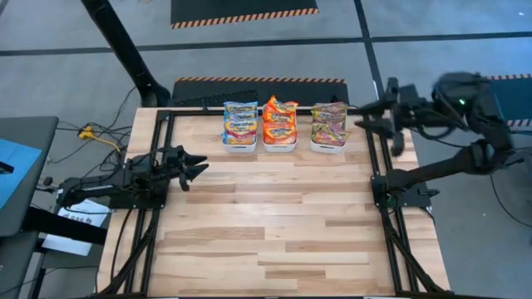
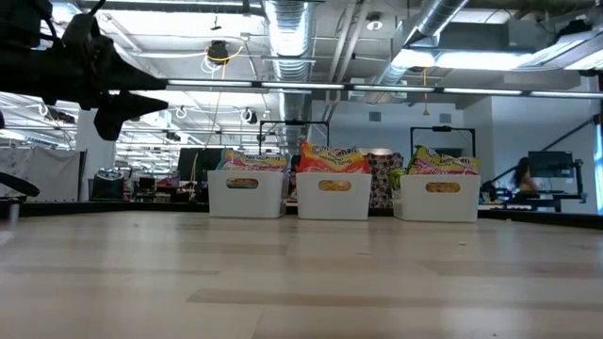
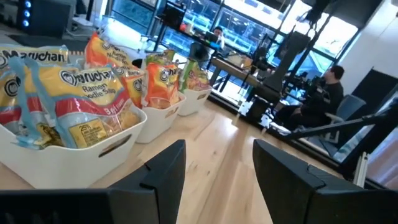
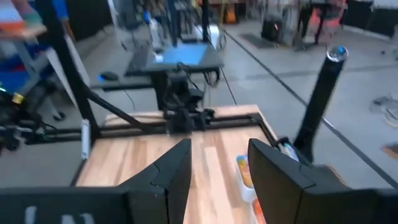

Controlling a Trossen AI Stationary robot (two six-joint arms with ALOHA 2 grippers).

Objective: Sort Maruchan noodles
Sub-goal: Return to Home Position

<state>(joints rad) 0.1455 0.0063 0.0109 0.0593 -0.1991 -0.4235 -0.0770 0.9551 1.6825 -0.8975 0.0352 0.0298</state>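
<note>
The middle white bin [image 1: 280,143] stands at the table's [image 1: 274,224] far edge and holds the orange-red Maruchan packets [image 1: 280,119], set upright with their tops above the rim. Just beside it on the left-arm side, the left white bin [image 1: 239,144] holds the pale yellow-blue Maruchan packets [image 1: 240,121]. Just beside it on the other side, the right white bin [image 1: 327,146] holds the green-yellow Maruchan packets [image 1: 329,121]. The three bins form one straight row, and every packet in view sits inside a bin.

The left gripper [image 1: 196,166] is well apart from the middle white bin, toward the left-arm side and nearer the table's front, pointing roughly at the row. Its jaws stand apart, with bare wood showing between them in the left wrist view.

The right gripper [image 1: 368,115] lies beyond the right white bin from the middle white bin, over the black side rail [image 1: 376,158], pointing back toward the row. Its jaws are apart too, with table wood visible between them.

In the low view a dark gripper [image 2: 118,102] hangs above table height, far to the left of the middle white bin; it is probably the left arm's, though that view alone does not settle it.

Off beyond the right white bin, out in the room, a person [image 3: 328,87] sits at a desk.
</note>
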